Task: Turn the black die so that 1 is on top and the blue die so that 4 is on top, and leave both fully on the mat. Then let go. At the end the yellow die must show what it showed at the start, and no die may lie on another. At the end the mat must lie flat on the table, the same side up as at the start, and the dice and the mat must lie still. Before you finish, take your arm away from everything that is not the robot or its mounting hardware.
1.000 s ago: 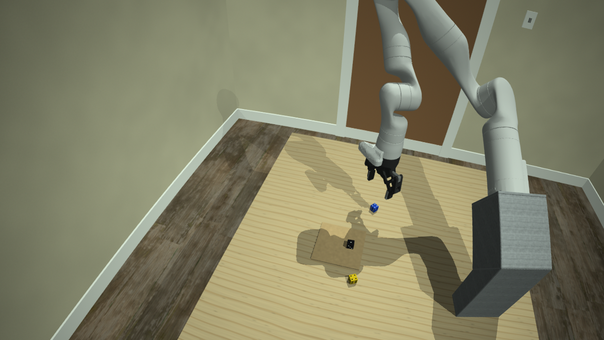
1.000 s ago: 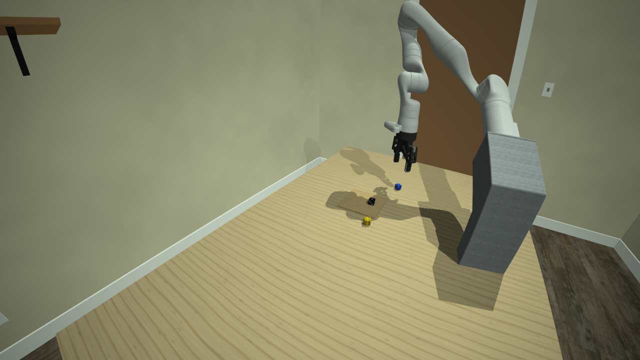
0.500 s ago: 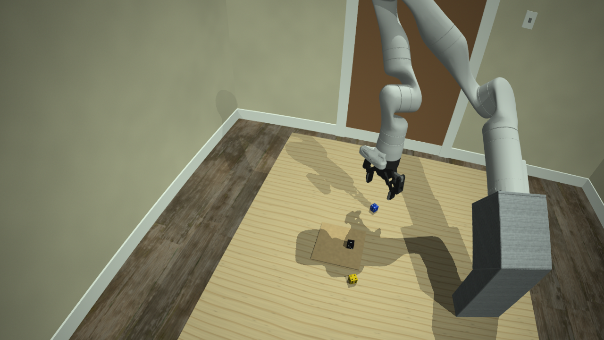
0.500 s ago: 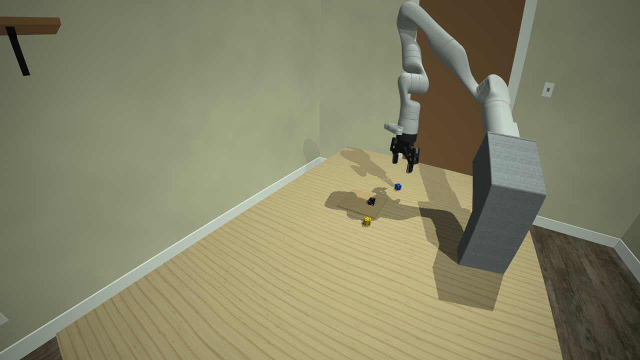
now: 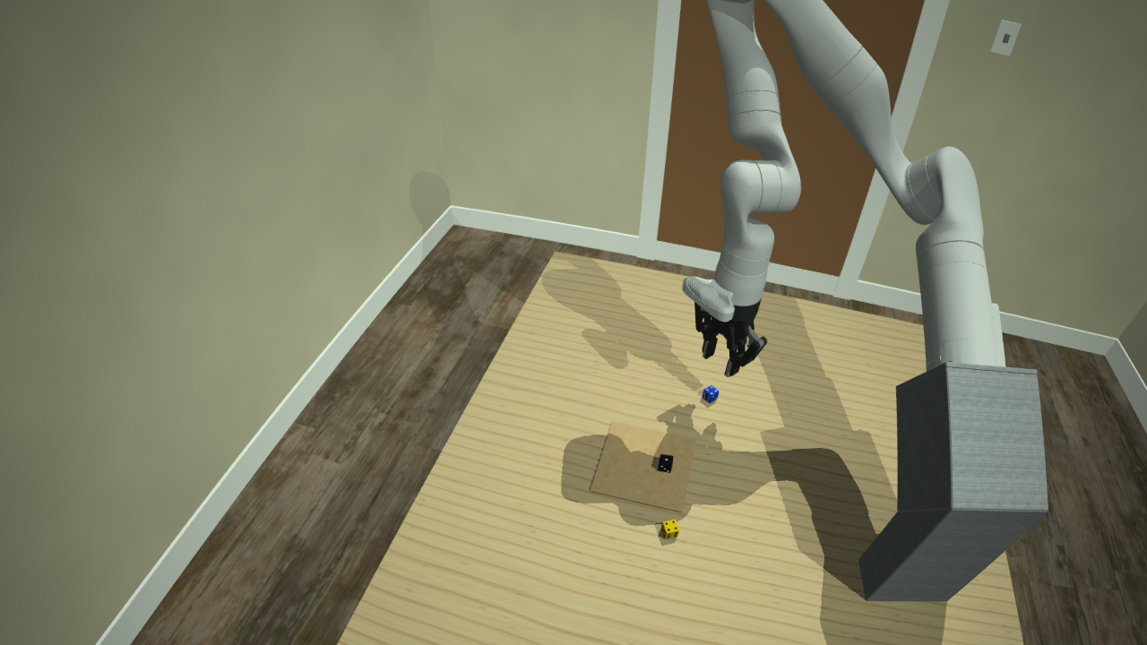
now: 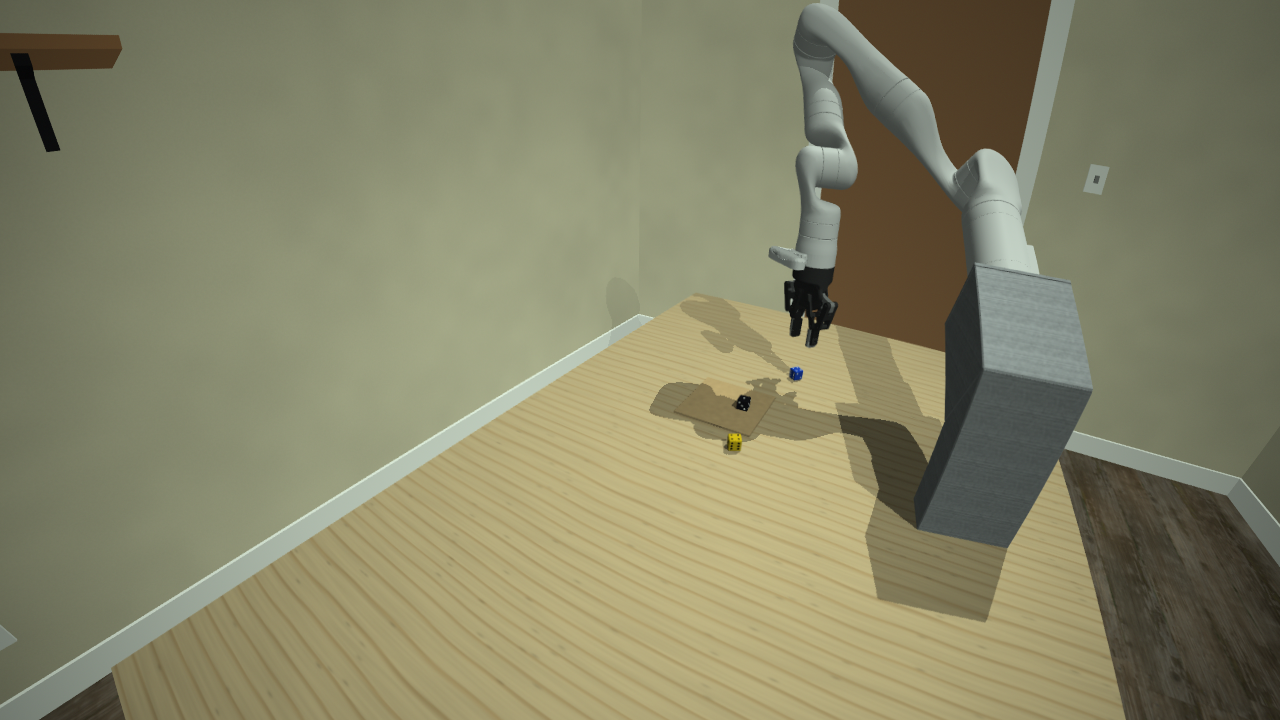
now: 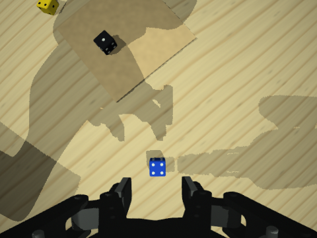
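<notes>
Gripper (image 7: 156, 190) is hanging well above the table (image 5: 496, 513), jaws half-closed, holding nothing. Ahead of it and well below, the mat (image 7: 145, 9) is lying flat, carrying only the black die (image 7: 105, 41), which is showing one pip up. Directly beneath the fingertips, off the mat, the blue die (image 7: 158, 168) is sitting with four up. Beyond the mat's far corner, the yellow die (image 7: 47, 4) is resting on the table. Judged risk: the narrowed jaws may be leaving little margin, so a fingertip could be clipping the blue die, tumbling it off four.
</notes>
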Tool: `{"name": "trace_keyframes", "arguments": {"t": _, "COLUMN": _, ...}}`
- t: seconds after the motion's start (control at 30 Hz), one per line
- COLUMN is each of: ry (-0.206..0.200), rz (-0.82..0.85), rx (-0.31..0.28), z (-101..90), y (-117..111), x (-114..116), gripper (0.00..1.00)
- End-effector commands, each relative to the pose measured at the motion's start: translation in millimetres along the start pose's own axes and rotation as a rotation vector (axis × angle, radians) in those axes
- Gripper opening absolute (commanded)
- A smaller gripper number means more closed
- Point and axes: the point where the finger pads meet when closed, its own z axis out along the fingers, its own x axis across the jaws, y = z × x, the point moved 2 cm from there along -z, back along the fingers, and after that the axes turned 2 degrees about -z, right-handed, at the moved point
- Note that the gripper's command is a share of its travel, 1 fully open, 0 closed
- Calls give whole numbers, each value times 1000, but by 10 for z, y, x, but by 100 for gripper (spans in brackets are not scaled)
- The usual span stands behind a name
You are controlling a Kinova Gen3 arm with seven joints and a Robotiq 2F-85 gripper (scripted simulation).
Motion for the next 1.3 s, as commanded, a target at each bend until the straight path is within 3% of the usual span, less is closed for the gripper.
{"name": "trace_keyframes", "arguments": {"t": 0.0, "ry": 1, "rz": 0, "rx": 1, "z": -4, "y": -4, "x": 1, "gripper": 35}}
{"name": "trace_keyframes", "arguments": {"t": 1.27, "ry": 0, "rz": 0, "rx": 1, "z": 31, "y": -4, "x": 1, "gripper": 35}}
